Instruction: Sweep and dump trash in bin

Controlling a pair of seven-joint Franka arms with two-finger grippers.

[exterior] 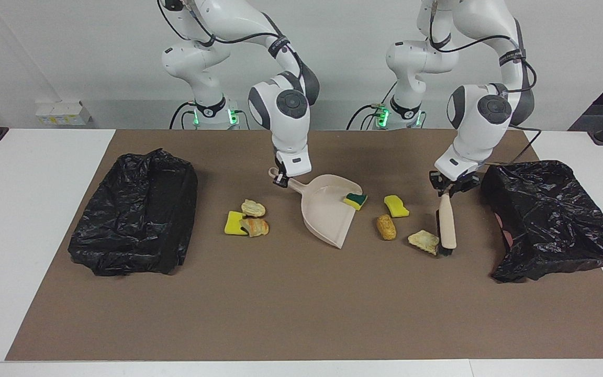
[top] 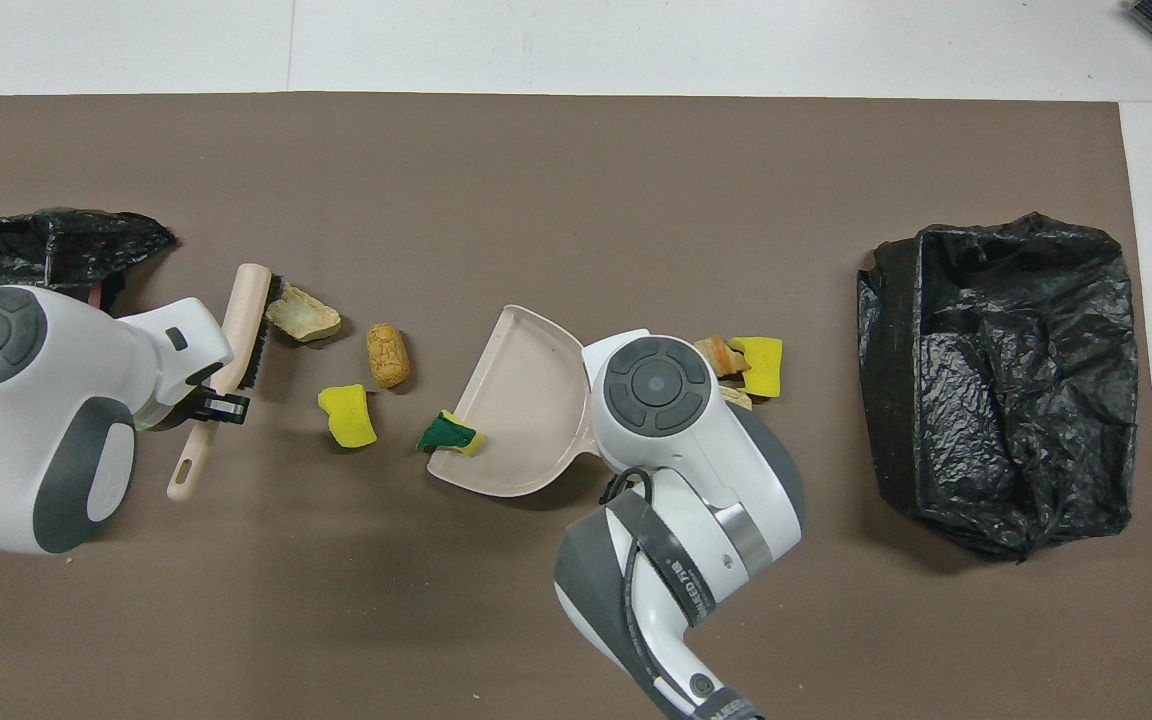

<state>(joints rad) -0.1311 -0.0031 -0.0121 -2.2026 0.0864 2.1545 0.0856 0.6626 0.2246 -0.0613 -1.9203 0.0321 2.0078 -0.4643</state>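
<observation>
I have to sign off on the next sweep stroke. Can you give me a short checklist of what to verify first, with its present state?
1. Left gripper shut on brush handle: ok.
2. Right gripper shut on dustpan handle: ok.
3. Brush bristles beside pale lump, on the side away from the dustpan: ok.
4. Dustpan mouth faces the loose bits: ok.
5. Green-and-yellow sponge fully inside the pan: not ok, it sits at the lip.
6. Bristles touching the mat: cannot tell.

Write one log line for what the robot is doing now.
left claw: holds brush beside pale lump | right claw: holds dustpan | green-yellow sponge: at dustpan edge
</observation>
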